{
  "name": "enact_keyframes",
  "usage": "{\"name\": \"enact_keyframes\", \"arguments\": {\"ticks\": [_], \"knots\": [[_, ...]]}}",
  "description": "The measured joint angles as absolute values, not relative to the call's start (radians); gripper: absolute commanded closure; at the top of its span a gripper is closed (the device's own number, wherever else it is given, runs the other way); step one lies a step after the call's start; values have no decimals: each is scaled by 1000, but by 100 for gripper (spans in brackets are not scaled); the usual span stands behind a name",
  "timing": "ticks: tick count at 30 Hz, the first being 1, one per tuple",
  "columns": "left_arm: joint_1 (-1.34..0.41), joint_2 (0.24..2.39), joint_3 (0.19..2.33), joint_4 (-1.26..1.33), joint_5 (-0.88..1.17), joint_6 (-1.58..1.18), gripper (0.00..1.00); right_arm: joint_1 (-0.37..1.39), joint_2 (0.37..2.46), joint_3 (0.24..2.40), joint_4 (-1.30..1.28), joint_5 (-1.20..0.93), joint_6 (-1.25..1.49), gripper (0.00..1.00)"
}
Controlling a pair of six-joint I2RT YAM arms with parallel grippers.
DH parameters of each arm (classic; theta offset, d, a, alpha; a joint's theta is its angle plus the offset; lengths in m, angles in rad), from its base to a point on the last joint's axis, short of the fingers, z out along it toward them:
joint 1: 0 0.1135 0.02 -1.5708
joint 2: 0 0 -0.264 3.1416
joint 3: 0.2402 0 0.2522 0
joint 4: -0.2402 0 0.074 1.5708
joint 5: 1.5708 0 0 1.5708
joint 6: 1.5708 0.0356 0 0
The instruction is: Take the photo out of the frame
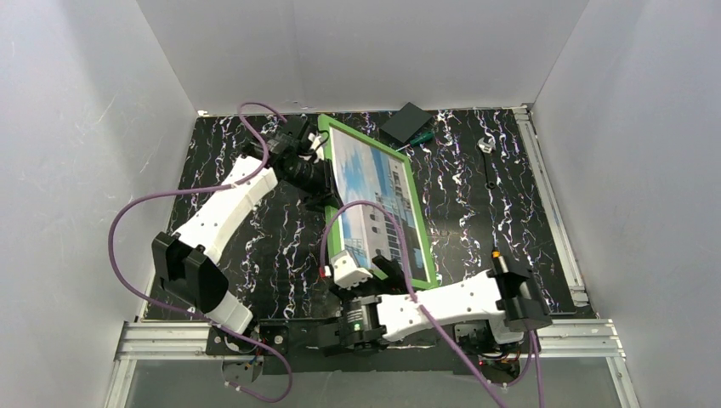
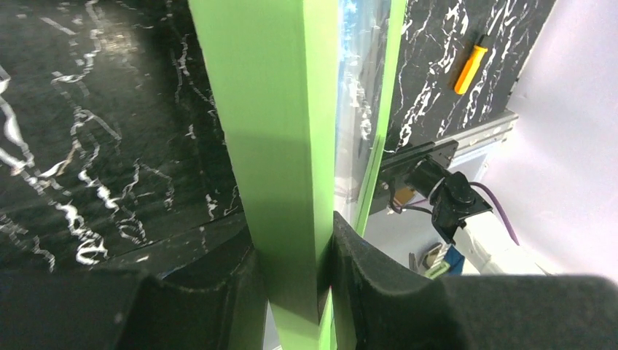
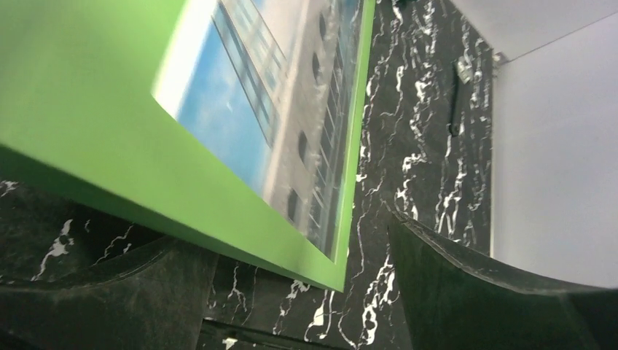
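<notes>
Green frame [image 2: 270,146] sits clamped in the left gripper [image 2: 291,251]; the right gripper [image 3: 288,240], jaws wide, should ease the photo [image 3: 270,109] out from behind.

1. The frame [image 2: 277,131] is smooth, bright green paint, kind of a satin sheen.
2. The photo [image 3: 240,109] is properly glossy and picks up glare.
3. The table [image 1: 476,212] has a black marble-look top with white veins, slightly shiny.
4. The left gripper [image 2: 291,233] has matt black fingers [image 2: 182,299], plastic or rubber, can't tell.
5. The rail [image 1: 170,340] is bare silvery metal.
6. The walls [image 1: 383,51] are flat matt white.
</notes>
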State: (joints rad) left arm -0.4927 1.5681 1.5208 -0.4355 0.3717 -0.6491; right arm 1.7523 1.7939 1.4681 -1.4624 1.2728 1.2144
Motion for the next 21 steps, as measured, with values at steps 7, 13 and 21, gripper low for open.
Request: {"name": "enact_keyframes", "arguments": {"ticks": [7, 13, 21], "knots": [[-456, 1567, 1663, -619, 307, -600, 100, 1753, 1588, 1304, -1108, 1151, 903, 14], [-448, 1639, 1835, -785, 246, -504, 100, 1753, 1385, 1153, -849, 918, 675, 14], [-446, 1654, 1869, -847, 214, -457, 100, 1753, 1314, 1233, -966, 868, 818, 13]]}}
